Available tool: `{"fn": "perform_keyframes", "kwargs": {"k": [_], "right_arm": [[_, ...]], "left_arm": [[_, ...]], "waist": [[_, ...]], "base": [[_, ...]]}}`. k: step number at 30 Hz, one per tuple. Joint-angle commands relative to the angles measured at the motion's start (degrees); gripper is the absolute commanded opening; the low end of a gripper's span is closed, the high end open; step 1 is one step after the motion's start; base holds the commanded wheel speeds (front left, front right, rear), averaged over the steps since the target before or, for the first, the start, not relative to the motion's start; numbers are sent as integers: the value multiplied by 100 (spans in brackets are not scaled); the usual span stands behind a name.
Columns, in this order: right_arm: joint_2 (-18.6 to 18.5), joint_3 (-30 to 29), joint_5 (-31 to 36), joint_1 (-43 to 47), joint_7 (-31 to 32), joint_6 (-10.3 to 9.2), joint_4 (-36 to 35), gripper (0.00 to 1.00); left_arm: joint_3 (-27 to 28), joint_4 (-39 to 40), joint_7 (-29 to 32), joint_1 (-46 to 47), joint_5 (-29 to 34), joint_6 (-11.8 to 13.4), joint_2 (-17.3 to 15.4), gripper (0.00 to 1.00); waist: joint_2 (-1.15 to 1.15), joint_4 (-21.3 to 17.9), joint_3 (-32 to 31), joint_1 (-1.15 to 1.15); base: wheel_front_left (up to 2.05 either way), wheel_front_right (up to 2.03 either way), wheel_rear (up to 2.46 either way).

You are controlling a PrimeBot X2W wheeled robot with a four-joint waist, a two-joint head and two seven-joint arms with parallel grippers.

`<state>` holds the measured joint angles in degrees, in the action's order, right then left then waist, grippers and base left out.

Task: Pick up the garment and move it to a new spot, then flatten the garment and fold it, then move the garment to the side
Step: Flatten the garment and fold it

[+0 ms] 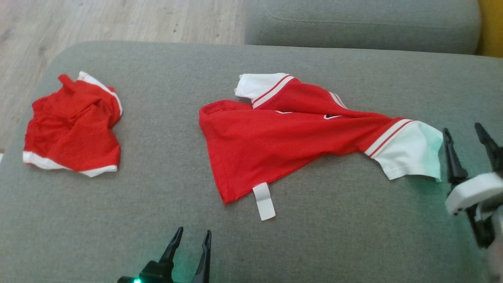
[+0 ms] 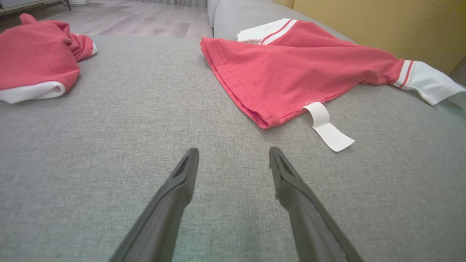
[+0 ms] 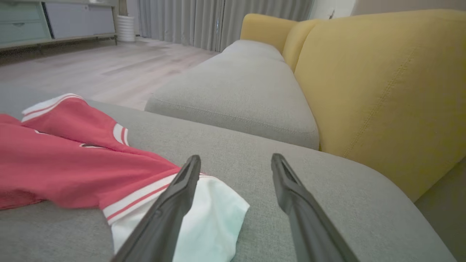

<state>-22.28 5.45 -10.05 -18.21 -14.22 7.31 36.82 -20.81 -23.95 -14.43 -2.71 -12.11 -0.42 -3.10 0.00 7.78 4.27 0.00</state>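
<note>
Garment (image 1: 283,145), a red jersey with white sleeves: lying rumpled and not yet flattened near the middle of the grey sofa cushion (image 1: 157,196), body bunched into long folds running across the head view. One white sleeve (image 1: 408,155), edged with red and white stripes, stretched out toward the robot's right. The other sleeve (image 1: 257,84) tucked at the far side, partly under the red cloth. White label (image 1: 264,201) poking out from the near hem, flat on the cushion.

Right gripper (image 1: 462,129): jaws spread wide, nothing between them, just beside the tip of the outstretched sleeve. Seen from the right wrist, one finger crossing in front of that white cloth, the other over bare cushion; contact with the fabric impossible to judge.

Left gripper (image 1: 194,231): low at the near edge, jaws likewise wide and empty, pointing over bare cushion toward the near hem, apart from garment and label.

Red shorts (image 1: 72,125) with white trim: crumpled in a heap far to the left on the same cushion, well apart from the jersey. Beyond: a second grey cushion (image 1: 353,23), a yellow backrest (image 3: 382,91) on the right, pale wooden floor (image 1: 118,19).
</note>
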Motion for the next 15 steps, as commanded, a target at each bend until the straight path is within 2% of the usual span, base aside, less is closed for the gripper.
{"fn": "perform_keyframes", "kwargs": {"k": [1, 7, 15], "right_arm": [[174, -178, 199, 298, -76, 18, -543, 100], [974, -469, 557, 909, -77, 18, -1405, 100], [1300, -191, 643, 1012, -77, 18, -1612, 100]], "left_arm": [[192, 159, -57, 232, -44, 29, 23, 100], [166, 177, -57, 463, -168, -41, 23, 100], [21, -337, -57, 923, -542, -176, 23, 100]], "waist": [[0, -75, -44, 0], [0, -386, -43, 0], [0, -893, 133, 0]], "base": [[0, 0, 0], [0, 0, 0], [0, 0, 0]]}}
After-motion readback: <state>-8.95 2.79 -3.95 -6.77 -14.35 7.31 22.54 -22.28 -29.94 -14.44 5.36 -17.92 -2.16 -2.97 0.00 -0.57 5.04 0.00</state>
